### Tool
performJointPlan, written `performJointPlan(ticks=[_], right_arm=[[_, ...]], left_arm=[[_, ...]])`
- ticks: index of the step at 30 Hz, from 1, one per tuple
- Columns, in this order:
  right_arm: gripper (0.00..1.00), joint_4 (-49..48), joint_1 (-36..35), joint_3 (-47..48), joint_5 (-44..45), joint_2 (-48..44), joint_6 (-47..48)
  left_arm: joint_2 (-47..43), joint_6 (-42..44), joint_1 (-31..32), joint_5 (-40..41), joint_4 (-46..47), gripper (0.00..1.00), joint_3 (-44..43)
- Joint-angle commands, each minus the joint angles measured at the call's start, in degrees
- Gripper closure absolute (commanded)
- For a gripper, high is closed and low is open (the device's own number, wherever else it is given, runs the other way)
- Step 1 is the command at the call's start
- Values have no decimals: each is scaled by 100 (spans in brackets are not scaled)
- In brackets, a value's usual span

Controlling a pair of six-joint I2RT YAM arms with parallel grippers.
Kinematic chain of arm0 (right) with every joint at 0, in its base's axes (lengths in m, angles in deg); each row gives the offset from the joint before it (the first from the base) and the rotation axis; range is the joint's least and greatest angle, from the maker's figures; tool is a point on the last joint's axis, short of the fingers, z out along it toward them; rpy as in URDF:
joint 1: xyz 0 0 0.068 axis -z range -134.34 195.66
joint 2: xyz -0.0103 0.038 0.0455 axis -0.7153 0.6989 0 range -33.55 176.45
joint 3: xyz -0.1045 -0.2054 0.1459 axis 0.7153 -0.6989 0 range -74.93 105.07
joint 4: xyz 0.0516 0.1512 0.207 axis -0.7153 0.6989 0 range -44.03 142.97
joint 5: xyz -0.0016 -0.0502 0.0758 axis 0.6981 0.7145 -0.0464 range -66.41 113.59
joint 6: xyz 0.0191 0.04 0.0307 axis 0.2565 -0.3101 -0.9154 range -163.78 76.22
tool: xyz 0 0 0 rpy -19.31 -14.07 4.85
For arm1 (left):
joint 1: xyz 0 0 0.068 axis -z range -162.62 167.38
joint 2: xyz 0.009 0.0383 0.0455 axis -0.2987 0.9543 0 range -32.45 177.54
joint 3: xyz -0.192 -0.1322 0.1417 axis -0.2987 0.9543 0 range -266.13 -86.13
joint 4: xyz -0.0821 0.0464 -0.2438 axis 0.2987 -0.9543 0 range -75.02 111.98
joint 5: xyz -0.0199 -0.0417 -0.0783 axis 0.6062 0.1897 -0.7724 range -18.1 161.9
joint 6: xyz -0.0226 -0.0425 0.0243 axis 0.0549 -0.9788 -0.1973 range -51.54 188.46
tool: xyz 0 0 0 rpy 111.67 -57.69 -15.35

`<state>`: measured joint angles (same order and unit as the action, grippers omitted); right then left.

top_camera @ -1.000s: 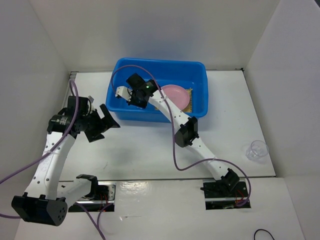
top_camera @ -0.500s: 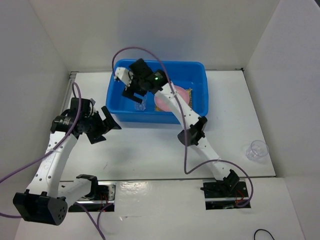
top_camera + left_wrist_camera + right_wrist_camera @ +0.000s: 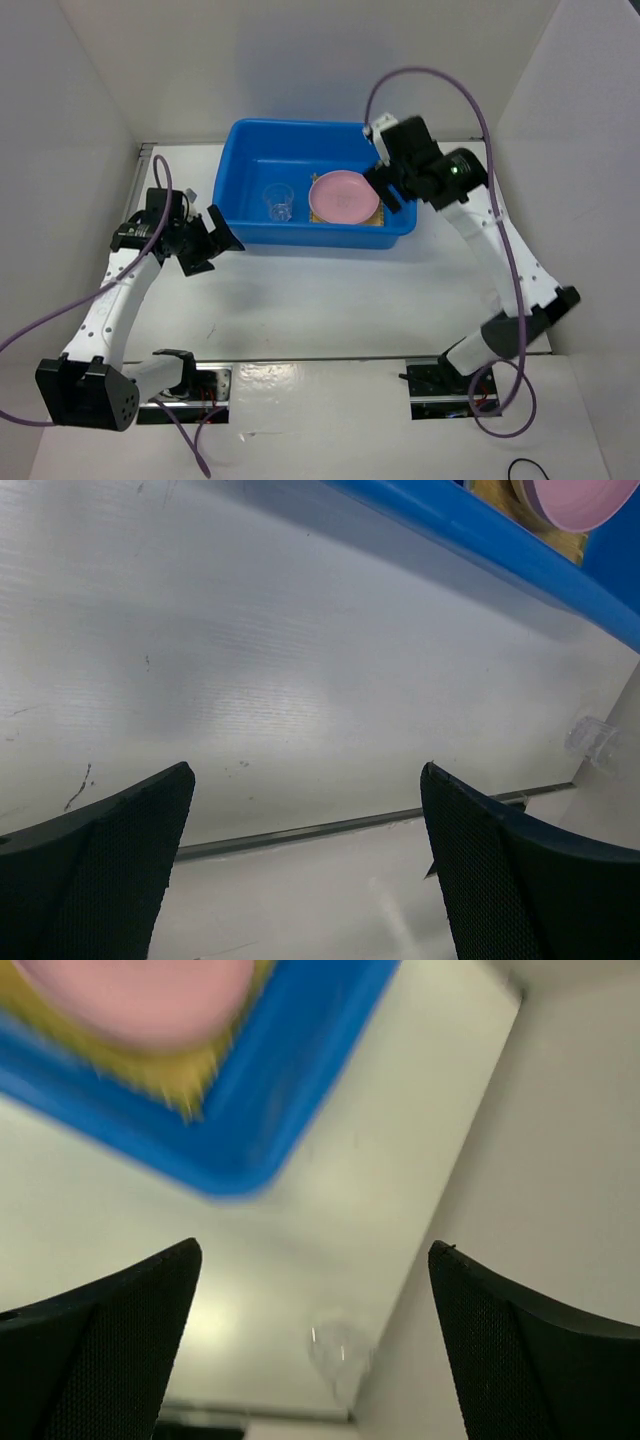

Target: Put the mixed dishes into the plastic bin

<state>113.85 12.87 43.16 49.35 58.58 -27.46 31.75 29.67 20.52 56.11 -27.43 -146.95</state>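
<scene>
Now one clear cup (image 3: pixel 278 203) stands in the blue bin (image 3: pixel 300 237). The pink plate (image 3: pixel 343 195) lies on the woven mat (image 3: pixel 170 1075) beside it. The right claw (image 3: pixel 313 1255) hangs over the bin's right end, fingers apart and empty, likely so it can go for the other cup (image 3: pixel 340 1348) out on the table (image 3: pixel 300 630). The left claw (image 3: pixel 305 775) hovers beside the bin, wide apart and holding nothing, out of the way.

Open table (image 3: pixel 330 290) in front of the bin (image 3: pixel 300 236), bare bin floor left of the cup (image 3: pixel 279 203) and plate (image 3: pixel 343 195).
</scene>
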Motion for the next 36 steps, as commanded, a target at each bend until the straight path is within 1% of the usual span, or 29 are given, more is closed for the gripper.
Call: performJointPlan(ticks=[1,2,3,4,5,7,8,10,11,14,19,24,29,30,31,32,33,34,35,36], right_arm=[[2,-2,350,-1970,763,-1125,-208],[2,-63,596,-2252,764,-1371,-208],[2,-64,912,-2811,686,-1783,-156],[2,-64,1272,-3113,415,-1944,-68],[2,6,1998,-3707,212,-2093,2],[2,6,2757,-4317,-236,-2541,327],[2,-81,2883,-4912,-238,-2682,424],[2,-352,3094,-5495,-160,-3033,609],[2,-476,3391,-5985,-72,-3131,688],[2,-748,3858,-6629,-185,-3264,952],[2,-1004,4316,-6631,-413,-2887,1198],[2,-1373,4869,-6631,-694,-2192,1646],[2,-1759,5090,-6684,-695,-1657,1857],[4,-1760,5177,-6684,-695,-1594,1910],[9,-1813,5230,-6754,-747,-1524,1910],[15,-1874,5231,-6754,-748,-1471,1963],[24,-1875,5231,-6824,-748,-1384,1963],[47,-1875,5231,-6825,-748,-1383,2015],[62,-1927,5231,-6825,-748,-1383,2016],[74,-1927,5231,-6825,-748,-1331,1911]], left_arm=[[39,231,-59,-309,423,0,184],[39,231,-59,-363,423,0,297],[179,231,-59,-415,493,0,298],[232,231,-59,-468,581,0,359],[337,231,-59,-582,651,0,360],[443,231,-59,-713,652,0,413],[548,231,-59,-767,652,0,352],[654,293,-59,-820,652,0,282],[759,353,-59,-890,652,0,211],[909,407,-59,-1013,652,0,141],[1156,521,-59,-1014,546,0,-27],[1288,521,-59,-1014,494,0,-132],[1288,521,-59,-1014,493,0,-132],[1288,521,-59,-1014,493,0,-132],[1288,521,-59,-1014,493,0,-132],[1288,521,-59,-1014,493,0,-132],[1288,469,-59,-1014,493,0,-132],[1218,468,-59,-1014,493,0,-63],[1217,416,-59,-1014,493,0,-62],[1148,416,-59,-1014,493,0,-10]])
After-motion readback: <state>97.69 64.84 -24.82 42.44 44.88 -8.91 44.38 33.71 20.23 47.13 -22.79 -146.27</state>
